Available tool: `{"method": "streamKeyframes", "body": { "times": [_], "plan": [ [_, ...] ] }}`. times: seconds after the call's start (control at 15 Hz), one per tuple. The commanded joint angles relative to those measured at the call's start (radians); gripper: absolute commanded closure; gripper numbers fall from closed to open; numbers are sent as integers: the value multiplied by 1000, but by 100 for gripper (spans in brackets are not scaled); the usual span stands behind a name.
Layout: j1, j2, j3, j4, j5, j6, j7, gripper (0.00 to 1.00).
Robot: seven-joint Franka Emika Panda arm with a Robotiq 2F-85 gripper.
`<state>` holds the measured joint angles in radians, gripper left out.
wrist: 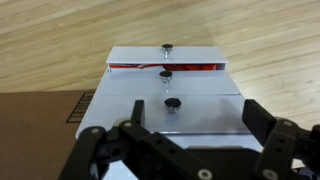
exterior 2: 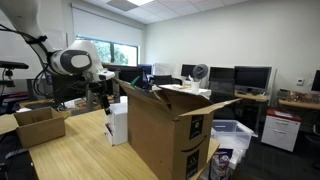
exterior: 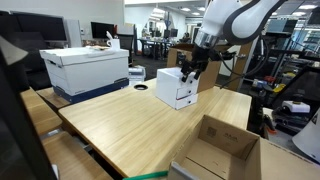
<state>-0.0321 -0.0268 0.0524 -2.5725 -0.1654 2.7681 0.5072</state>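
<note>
The black two-finger gripper (exterior: pixel 191 70) hangs wide open, holding nothing, just above the small white plastic drawer cabinet (exterior: pixel 177 90) w/ black knobs (wrist: pixel 165 72), near the far edge of the light wooden desk (exterior: pixel 120 125). Its fingers (wrist: pixel 95 145) stand either side of the knob row, prob. to clear it.

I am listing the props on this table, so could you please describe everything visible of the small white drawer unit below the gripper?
The small white drawer unit is a boxy cabinet, seemingly plastic or painted board, standing upright on the light wooden table. In the wrist view, three small dark knobs line up along it, and one drawer is pulled out with something red inside. The open gripper hangs close above it; contact cannot be told.
</note>
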Motion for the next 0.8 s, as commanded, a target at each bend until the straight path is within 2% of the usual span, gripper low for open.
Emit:
{"method": "streamKeyframes", "body": {
  "times": [0.0, 0.07, 0.33, 0.73],
  "plan": [
    [29, -40, 4, 24, 2, -137, -32, 0],
    [40, -60, 8, 35, 4, -202, -51, 0],
    [58, -99, 12, 50, 35, -312, -142, 0],
    [64, -172, 8, 36, 72, -400, -237, 0]
  ]
}}
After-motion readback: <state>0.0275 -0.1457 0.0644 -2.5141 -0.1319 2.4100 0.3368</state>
